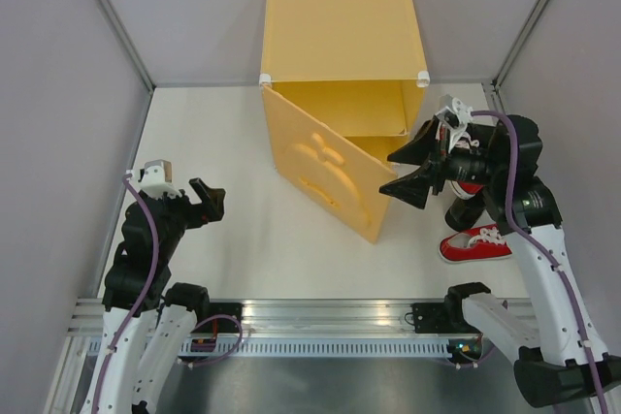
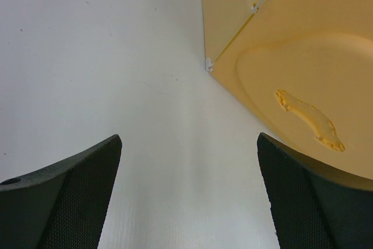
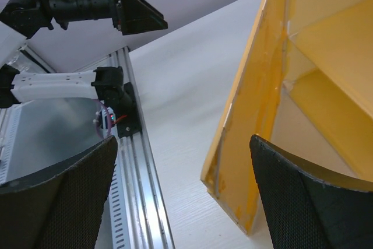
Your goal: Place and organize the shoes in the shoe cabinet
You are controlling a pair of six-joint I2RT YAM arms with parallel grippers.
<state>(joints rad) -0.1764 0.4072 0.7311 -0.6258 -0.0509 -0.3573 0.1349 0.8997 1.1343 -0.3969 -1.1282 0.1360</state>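
Well, the whole thing sits in a booth of plain grey walls (image 1: 58, 94) around a white counter (image 1: 213, 133), with a metal rail (image 1: 320, 312) running along its near edge where the arms are bolted.

The biggest thing on the counter is the shoe cabinet (image 1: 340, 26), a yellow-orange cube standing toward the back, a little right of centre. Its door (image 1: 320, 167) is swung partly open, angling out toward the near side with the embossed face turned left. Inside I can see one shelf (image 3: 326, 94), with no shoe on the part in view.

The right end effector (image 1: 403, 172) hovers just at the door's free edge, in front of the cabinet mouth, fingers spread wide and holding nothing. The left end effector (image 1: 209, 201) hangs well off to the left of the door, pointed at it, also spread apart and empty.

One red sneaker (image 1: 475, 244), with white laces and sole, lies on the counter to the right of the cabinet, just beside the right arm (image 1: 539, 239). A bit more red shows behind that arm, too hidden to make out.
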